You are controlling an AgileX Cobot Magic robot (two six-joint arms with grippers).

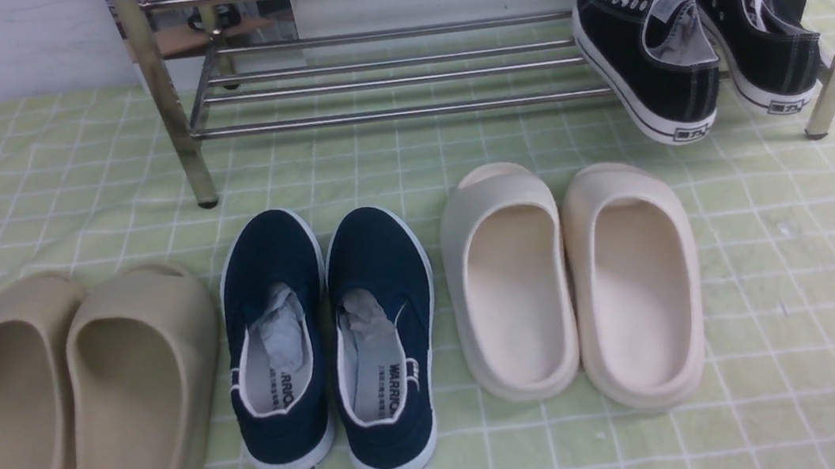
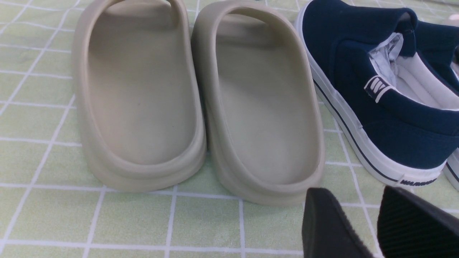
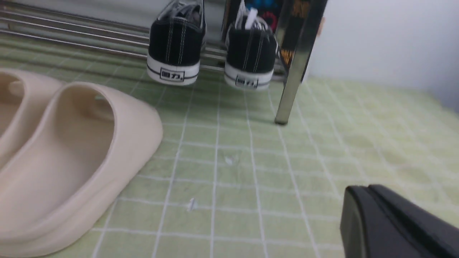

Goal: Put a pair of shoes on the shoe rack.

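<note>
the two black canvas lace-up sneakers with white rubber toe caps (image 1: 696,41) stand on the lowest shelf of the low rack of shiny chrome tubes (image 1: 398,77), at its right end, just beside the right front leg. the toes point to the back and the heels hang out over the front bar, so both shoes sit tilted. the two sneakers are close side by side; from the front view it seems they touch, but i cannot be sure.

i judge that such a sneaker is light, with soft canvas sides that give way under pressure, and a stiff rubber sole. the rubber is not slippery, but the round metal bars give only little support, so a push on the heel could rock the shoe. the best place to take hold is the heel collar, one finger inside on the grey lining and one outside on the canvas, or across the stiff sole edge.

the left gripper (image 2: 376,222) hovers near the pair of tan foam slippers (image 2: 197,100) and the navy slip-on shoes with white trim (image 2: 387,89); its two black fingers stand apart and hold nothing. the right gripper (image 3: 391,222) is over the green checked cloth (image 3: 251,172), well apart from the sneakers, next to the cream foam slippers (image 3: 71,150); its fingers are together and empty.
</note>
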